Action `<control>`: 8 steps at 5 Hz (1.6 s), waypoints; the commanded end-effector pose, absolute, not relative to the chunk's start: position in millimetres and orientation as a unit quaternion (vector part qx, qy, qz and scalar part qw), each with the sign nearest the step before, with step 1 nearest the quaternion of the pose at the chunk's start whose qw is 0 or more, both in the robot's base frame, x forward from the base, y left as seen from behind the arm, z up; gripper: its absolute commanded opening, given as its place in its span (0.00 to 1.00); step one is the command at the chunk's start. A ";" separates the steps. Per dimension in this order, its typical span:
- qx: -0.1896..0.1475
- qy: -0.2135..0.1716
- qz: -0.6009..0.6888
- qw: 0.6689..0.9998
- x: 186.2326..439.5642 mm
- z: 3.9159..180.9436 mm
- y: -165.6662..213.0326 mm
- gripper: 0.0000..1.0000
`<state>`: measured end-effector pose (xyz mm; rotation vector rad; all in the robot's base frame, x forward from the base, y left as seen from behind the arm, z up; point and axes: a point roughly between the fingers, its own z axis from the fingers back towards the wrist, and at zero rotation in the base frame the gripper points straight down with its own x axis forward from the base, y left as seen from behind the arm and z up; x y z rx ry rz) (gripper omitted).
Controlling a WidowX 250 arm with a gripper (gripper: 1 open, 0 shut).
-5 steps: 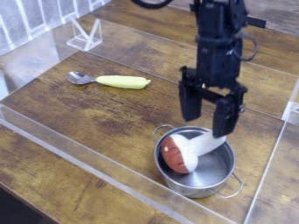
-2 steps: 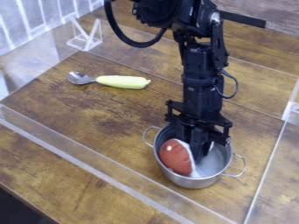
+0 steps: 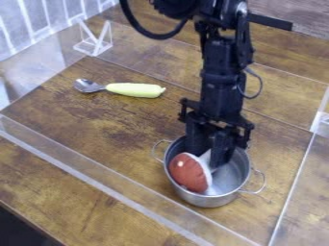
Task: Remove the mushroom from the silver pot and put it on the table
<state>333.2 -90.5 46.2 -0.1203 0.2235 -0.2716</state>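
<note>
In the camera view, the silver pot (image 3: 237, 195) stands on the wood-plank counter (image 3: 77, 144), a loop handle on either side. The mushroom (image 3: 191, 172) lies inside the pot, its reddish-brown cap toward the pot's left side in the view. The black pincer (image 3: 214, 144) reaches down into the pot at the mushroom's pale stem; whether it is clenched on the stem cannot be told. The spoon (image 3: 134, 90) with a yellow-green handle lies well apart from the pot.

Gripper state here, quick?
Gripper: down in the silver pot at the mushroom; whether it's open or closed on it can't be told.
</note>
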 end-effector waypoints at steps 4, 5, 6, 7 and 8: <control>-0.023 0.102 -0.233 0.967 307.7 45.3 -76.2 0.00; -0.019 0.095 -0.221 0.971 310.0 53.6 -96.5 0.00; -0.016 0.086 -0.214 0.973 312.1 63.2 -116.6 0.00; -0.012 0.077 -0.218 0.973 318.5 70.0 -122.2 1.00; -0.014 0.078 -0.208 0.975 324.7 74.3 -114.6 0.00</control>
